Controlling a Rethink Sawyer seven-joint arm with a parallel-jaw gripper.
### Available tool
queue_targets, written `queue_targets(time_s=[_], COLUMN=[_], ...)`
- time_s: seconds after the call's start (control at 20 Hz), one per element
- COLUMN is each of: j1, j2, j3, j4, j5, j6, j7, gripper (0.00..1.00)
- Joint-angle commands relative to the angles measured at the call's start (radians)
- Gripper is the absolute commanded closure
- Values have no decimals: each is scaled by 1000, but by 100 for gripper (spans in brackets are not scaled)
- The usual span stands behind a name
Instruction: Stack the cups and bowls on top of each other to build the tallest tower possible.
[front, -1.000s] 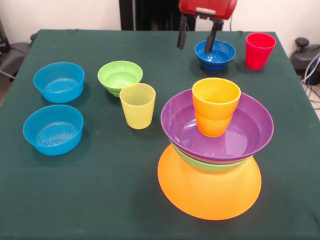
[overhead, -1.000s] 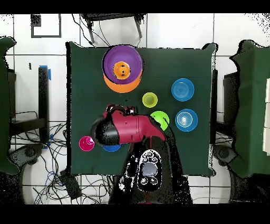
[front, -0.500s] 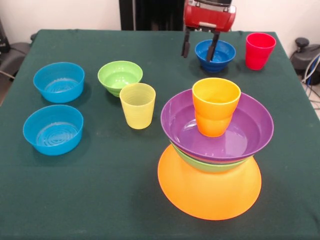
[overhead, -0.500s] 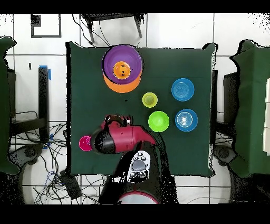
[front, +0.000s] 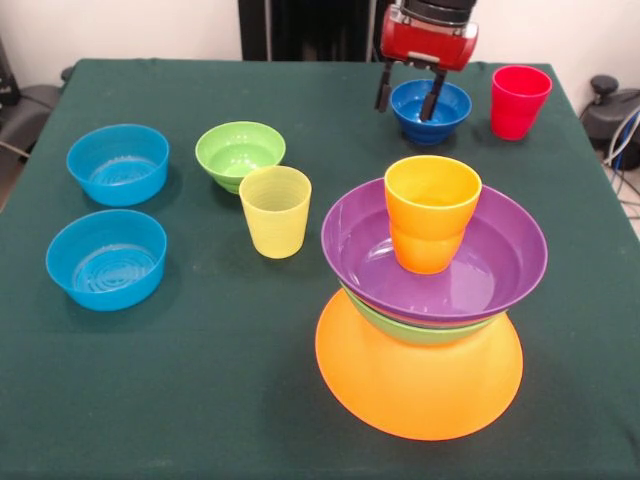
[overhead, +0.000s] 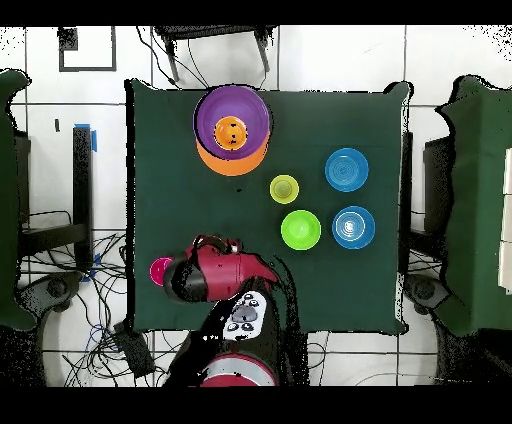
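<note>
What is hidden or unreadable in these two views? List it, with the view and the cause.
- Small dark blue bowl: hidden in the overhead view under the red arm.
- Large green bowl: front view shows only a rim sliver below the purple bowl; unseen overhead.
- Gripper: the front view cannot settle whether its open fingers touch the blue bowl; overhead, the arm hides it.
- Red cup: partly covered by the arm overhead.
</note>
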Motion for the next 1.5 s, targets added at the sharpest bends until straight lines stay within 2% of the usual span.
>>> queue_targets(time_s=[0.05, 0.35, 0.65, 1.05, 1.3, 1.5], j1=[58, 88, 133, 159, 155, 132], j2=[71, 106, 99, 98, 99, 111], j3=[6, 13, 31, 45, 62, 85], j4=[58, 47, 43, 29, 59, 63], j5=[94, 133, 191, 258, 317, 327], j6=[-78, -140, -93, -37, -42, -75], j7=[260, 299, 330, 349, 378, 367], gripper=[0, 0, 0, 0, 0, 0])
